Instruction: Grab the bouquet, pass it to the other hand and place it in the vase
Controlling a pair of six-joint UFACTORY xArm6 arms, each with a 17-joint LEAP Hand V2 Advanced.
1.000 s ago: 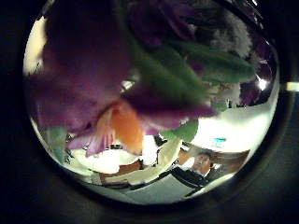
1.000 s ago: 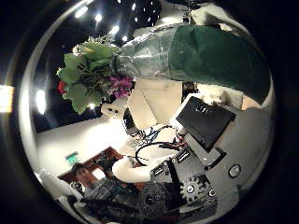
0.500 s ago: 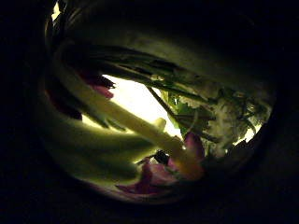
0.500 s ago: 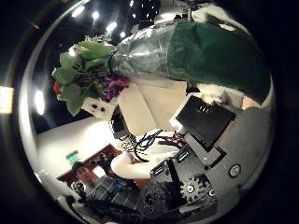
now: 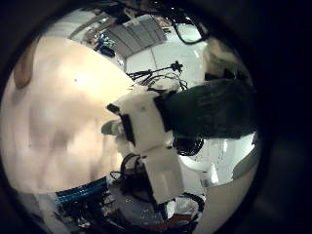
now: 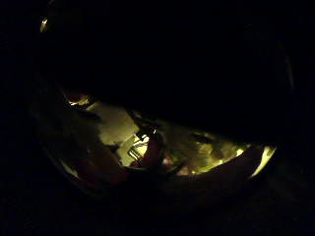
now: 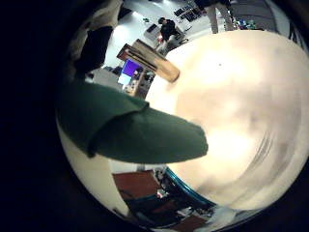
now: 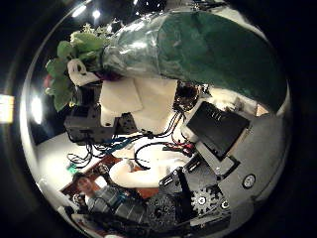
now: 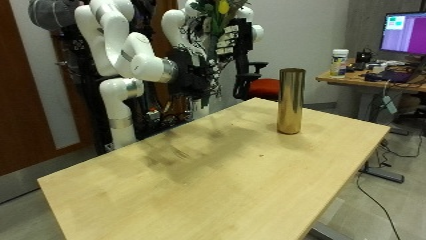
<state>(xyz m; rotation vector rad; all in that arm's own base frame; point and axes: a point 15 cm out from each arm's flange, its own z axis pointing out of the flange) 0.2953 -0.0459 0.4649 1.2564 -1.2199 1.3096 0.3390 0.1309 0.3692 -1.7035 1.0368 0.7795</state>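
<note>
My right hand (image 9: 200, 75) is curled round its paper wrap, which fills the right thumb side palm view (image 8: 213, 50) and the right little finger side palm view (image 7: 126, 126). My left hand (image 9: 236, 40) is up against the flower head; the right thumb side palm view shows it (image 8: 94, 114) beside the flowers (image 8: 74, 59). The left thumb side palm view is dark with flowers (image 6: 148, 152) pressed close. The tall gold vase (image 9: 289, 100) stands upright on the table, away from both hands.
The wooden table (image 9: 226, 170) spreads out below the hands; it also shows in the left little finger side palm view (image 5: 58, 117). A desk with a monitor (image 9: 404, 35) stands behind the vase. A dark office chair (image 9: 260, 85) sits past the table's far edge.
The left hand has closed in on the flower head: its thumb side view went from bright petals to almost dark. In the right thumb side view that hand now sits against the flowers.
</note>
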